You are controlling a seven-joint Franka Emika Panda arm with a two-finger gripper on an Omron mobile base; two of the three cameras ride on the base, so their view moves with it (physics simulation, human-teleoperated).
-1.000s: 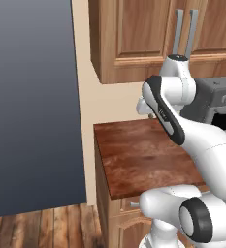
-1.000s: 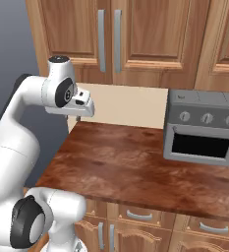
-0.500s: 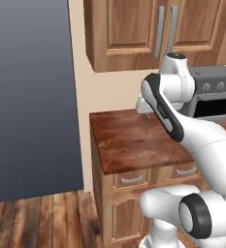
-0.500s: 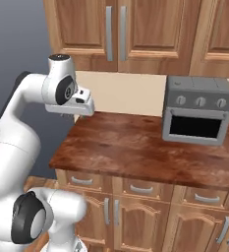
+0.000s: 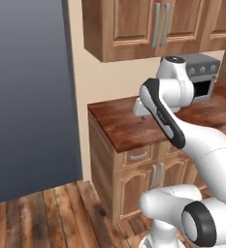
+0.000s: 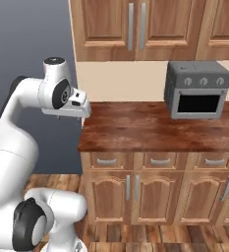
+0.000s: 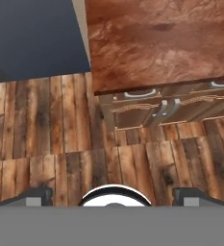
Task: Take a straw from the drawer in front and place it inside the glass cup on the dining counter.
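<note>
- The claw (image 7: 114,196) stands wide open, its two small dark tips far apart with nothing between them; it holds nothing; it hangs raised off the left front corner of the cabinet run, looking down the cabinet face to the floor
- Just below and ahead is the shallow, flat-fronted drawer of medium-brown wood (image 6: 106,161), the leftmost of a row under the tabletop's front edge; it is shut, a curved silver pull on its front; I'd guess the straw lies inside, though nothing tells me so
- What could go wrong: from this height the claw must drop and turn toward a thin, shallow pull; tips arriving a little off would slide over the smooth metal or knock the drawer front; a pull off-axis could jam the drawer; three drawers look alike, so the wrong one might be opened
- The mottled reddish-brown wooden tabletop (image 6: 150,125) is a glossy flat slab over the drawers
- On its far right sits a boxy grey metal toaster oven (image 6: 197,88) with round knobs and a dark window
- Panelled wooden wall cabinets (image 6: 106,29) with long silver handles hang above; knotty brown plank floor (image 7: 60,134) lies below
</note>
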